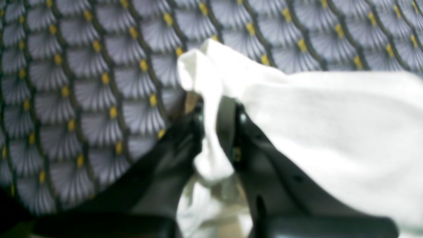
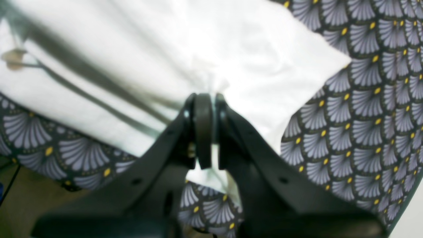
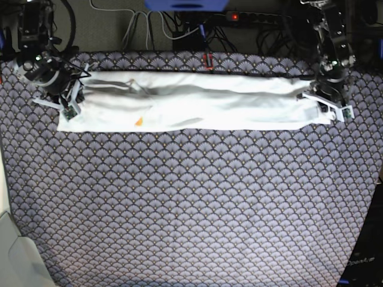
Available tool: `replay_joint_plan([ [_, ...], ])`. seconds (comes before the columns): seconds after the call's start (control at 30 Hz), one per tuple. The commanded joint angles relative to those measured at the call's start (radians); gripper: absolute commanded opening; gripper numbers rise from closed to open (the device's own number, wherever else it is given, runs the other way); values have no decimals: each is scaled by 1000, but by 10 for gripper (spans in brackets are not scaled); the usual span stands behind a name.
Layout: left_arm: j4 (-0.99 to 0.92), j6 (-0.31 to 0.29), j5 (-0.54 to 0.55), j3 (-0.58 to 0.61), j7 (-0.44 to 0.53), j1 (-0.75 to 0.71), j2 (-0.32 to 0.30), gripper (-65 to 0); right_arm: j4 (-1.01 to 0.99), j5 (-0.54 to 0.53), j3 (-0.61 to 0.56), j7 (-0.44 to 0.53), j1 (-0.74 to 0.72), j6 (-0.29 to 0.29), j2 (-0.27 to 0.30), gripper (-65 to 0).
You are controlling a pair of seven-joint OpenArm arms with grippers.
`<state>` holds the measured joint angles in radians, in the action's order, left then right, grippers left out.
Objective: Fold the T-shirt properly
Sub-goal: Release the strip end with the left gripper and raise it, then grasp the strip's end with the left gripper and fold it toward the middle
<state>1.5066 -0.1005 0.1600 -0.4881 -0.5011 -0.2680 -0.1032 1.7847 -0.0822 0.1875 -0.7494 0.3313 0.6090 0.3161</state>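
White cotton, stretched as a long narrow band: the T-shirt lying across the far part of the tabletop, long axis running from one side to the other in the base view, ends pointing toward the two arms. Plain side up, with soft lengthwise creases and one small orange mark near the near edge. No print legible.

At the end on the base view's right, left gripper with jaws nearly shut on a bunched corner of the T-shirt, cloth squeezed between the dark fingers and spilling over them; blurred in the wrist view.

At the opposite end, right gripper with jaws pressed together, a pinch of the white fabric caught at their tips, a pointed corner of it spread flat beside them.

Underneath, a cloth covering patterned in grey fan-shaped scales with yellow dots on dark ground, filling most of the base view. Beyond the far edge, tangled cables, a power strip with a red light, and a dark floor.
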Motion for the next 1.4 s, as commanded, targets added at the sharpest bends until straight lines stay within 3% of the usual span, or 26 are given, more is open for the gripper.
replay_joint_plan([
  [0.0, 41, -12, 5, 2, -31, -6, 4, -644, 16, 2, 5, 6, -4, -2, 15, -650],
  [0.3, 249, -12, 11, 6, -176, -17, 87, -644, 16, 2, 5, 6, -4, -2, 15, -650],
  [0.57, 455, -11, 11, 88, -293, -18, 153, -644, 16, 2, 5, 8, -4, -2, 15, -650],
  [0.97, 473, -3, 5, 383, -291, -7, 256, -644, 16, 2, 5, 9, -4, -2, 15, -650],
  [1.2, 446, -2, 3, 582, -290, 34, 260, -644, 16, 3, 4, 11, -4, -2, 16, -650],
  [1.37, 363, -2, 3, 602, -288, 68, 260, -644, 16, 3, 4, 11, -4, -2, 19, -650],
])
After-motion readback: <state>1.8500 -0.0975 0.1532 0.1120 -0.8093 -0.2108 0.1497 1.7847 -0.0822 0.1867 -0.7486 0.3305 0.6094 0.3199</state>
